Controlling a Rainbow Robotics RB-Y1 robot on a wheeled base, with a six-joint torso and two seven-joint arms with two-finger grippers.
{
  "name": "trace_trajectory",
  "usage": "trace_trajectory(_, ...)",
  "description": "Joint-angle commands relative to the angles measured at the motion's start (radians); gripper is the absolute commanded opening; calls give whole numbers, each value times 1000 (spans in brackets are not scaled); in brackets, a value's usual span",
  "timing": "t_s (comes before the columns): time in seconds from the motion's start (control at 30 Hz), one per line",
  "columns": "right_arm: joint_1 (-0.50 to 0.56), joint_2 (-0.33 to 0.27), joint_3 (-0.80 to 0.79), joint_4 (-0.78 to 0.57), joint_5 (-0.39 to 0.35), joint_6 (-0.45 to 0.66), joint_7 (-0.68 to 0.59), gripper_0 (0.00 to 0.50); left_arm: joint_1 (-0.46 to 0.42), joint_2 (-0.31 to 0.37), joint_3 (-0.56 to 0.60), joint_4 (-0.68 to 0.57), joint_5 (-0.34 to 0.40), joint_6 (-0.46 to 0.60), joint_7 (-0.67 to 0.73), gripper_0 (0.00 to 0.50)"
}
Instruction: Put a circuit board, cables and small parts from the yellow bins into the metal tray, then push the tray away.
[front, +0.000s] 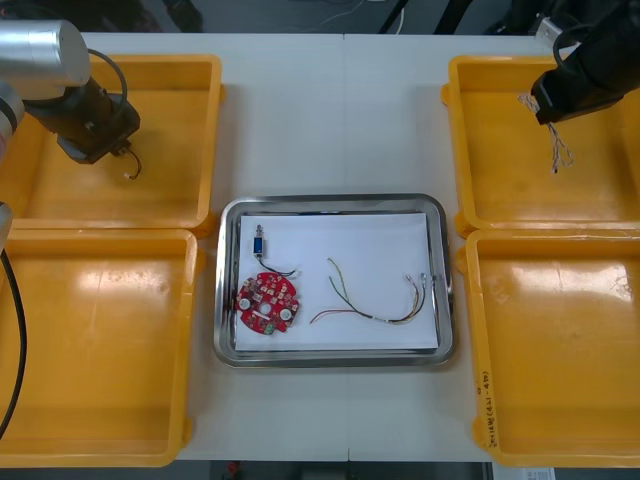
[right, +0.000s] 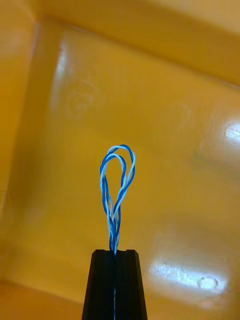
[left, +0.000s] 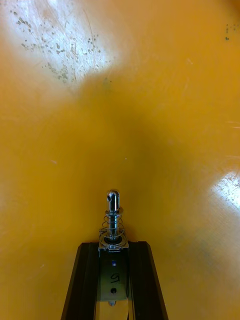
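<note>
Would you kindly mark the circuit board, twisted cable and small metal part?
circuit board (front: 267, 303): front view, centre.
twisted cable (right: 114, 226): right wrist view, stem.
small metal part (left: 113, 222): left wrist view, spring.

Front cam: overhead, steep down on table (front: 340, 120). Wrist cams: v. close behind own fingers (right: 102, 285), facing yellow bins (front: 500, 170), prob. the far pair in front cam.

The yellow bins (front: 100, 340) are glossy, scuffed plastic, the metal tray (front: 330, 200) has a mirror-bright rim around a matt white, paper-like inside, the small metal part (left: 114, 205) gleams polished, and the twisted blue and white cable (right: 114, 225) wears smooth, faintly shiny insulation.
</note>
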Motion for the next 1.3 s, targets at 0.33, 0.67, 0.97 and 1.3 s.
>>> trace_trajectory(0.33, 185, -83, -48, -570, -59, 385, -39, 0, 129, 88, -12, -409, 17, 234, -83, 0)
trace_trajectory(0.67, 303, -94, -33, -871, -128, 385, -53, 0, 244, 125, 50, -674, 40, 372, -78, 0)
trace_trajectory(0.97, 358, -95, 84, -1064, -282, 385, -58, 0, 310, 125, 86, -846, 42, 472, -63, 0)
trace_trajectory(1.3, 358, -104, 235, -1187, -466, 385, -45, 0, 385, 120, 102, -1130, 59, 648, -40, 0)
